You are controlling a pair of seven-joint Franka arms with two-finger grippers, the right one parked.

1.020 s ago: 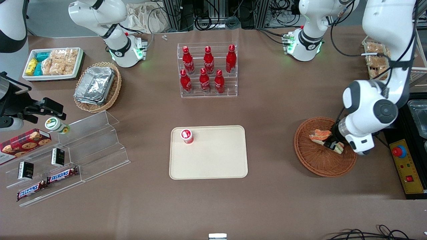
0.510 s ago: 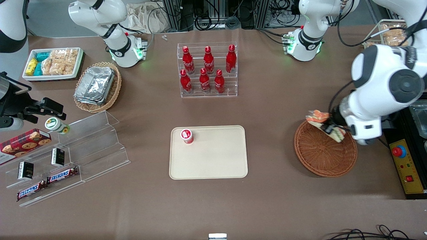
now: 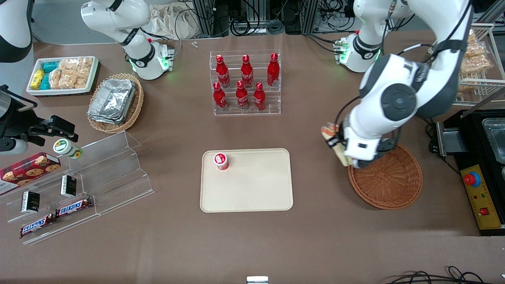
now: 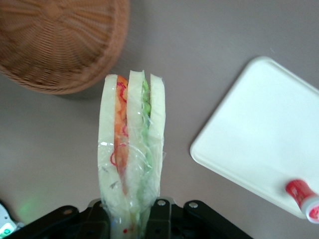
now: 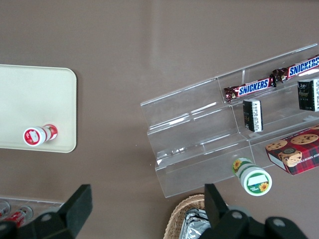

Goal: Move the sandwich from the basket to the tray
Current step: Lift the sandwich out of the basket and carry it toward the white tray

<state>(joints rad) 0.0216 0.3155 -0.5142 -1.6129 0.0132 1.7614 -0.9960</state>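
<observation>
Six red bottles (image 3: 245, 83) are standing in a clear tiered rack (image 3: 245, 106) on the counter (image 3: 252, 240). Toward the parked arm's end, an oval wicker basket (image 3: 135, 108) is holding foil trays (image 3: 111, 101); a clear stepped shelf (image 3: 105, 177) is carrying Snickers bars (image 3: 55, 216) and small black boxes (image 3: 68, 185). A cookie box (image 3: 27, 167) is lying beside it.

The brown table (image 3: 323, 236) bears the tray (image 3: 252, 193) and the basket (image 3: 388, 187).
</observation>
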